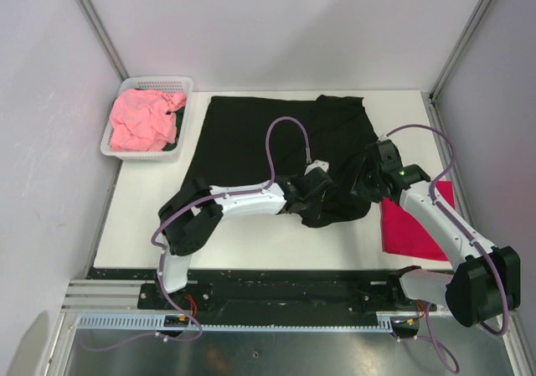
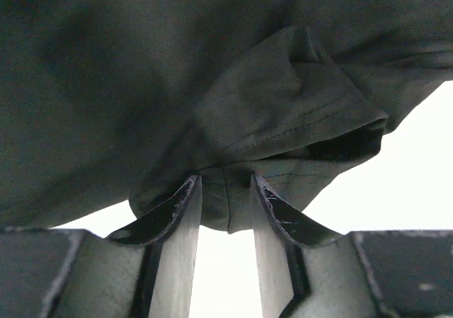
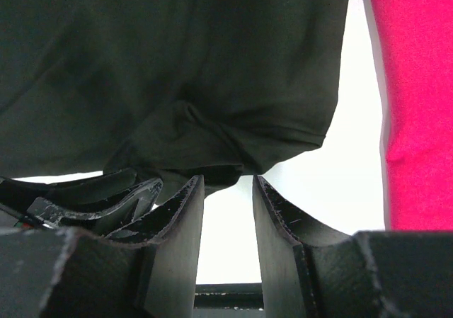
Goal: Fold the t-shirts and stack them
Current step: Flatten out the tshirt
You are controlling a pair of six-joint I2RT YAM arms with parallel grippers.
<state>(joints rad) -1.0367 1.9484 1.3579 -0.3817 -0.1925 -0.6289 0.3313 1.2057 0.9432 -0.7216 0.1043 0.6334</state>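
Observation:
The black t-shirt (image 1: pixel 260 137) lies spread over the middle of the table, its near right part bunched up. My left gripper (image 1: pixel 325 195) is at that bunch. In the left wrist view it (image 2: pixel 226 180) is closing on a fold of the black t-shirt (image 2: pixel 226 208) that hangs between the fingers. My right gripper (image 1: pixel 367 185) is just right of it, and its tips (image 3: pixel 228 178) are apart and hold nothing. The crimson red t-shirt (image 1: pixel 414 225) lies folded at the near right and shows in the right wrist view (image 3: pixel 417 105). The salmon pink t-shirt (image 1: pixel 142 121) is crumpled in the basket.
The white mesh basket (image 1: pixel 155 81) stands at the far left corner. Grey walls close off the left, back and right. The left gripper's fingers (image 3: pixel 78 197) are close beside my right gripper. Bare white table (image 1: pixel 251 242) shows at the near left.

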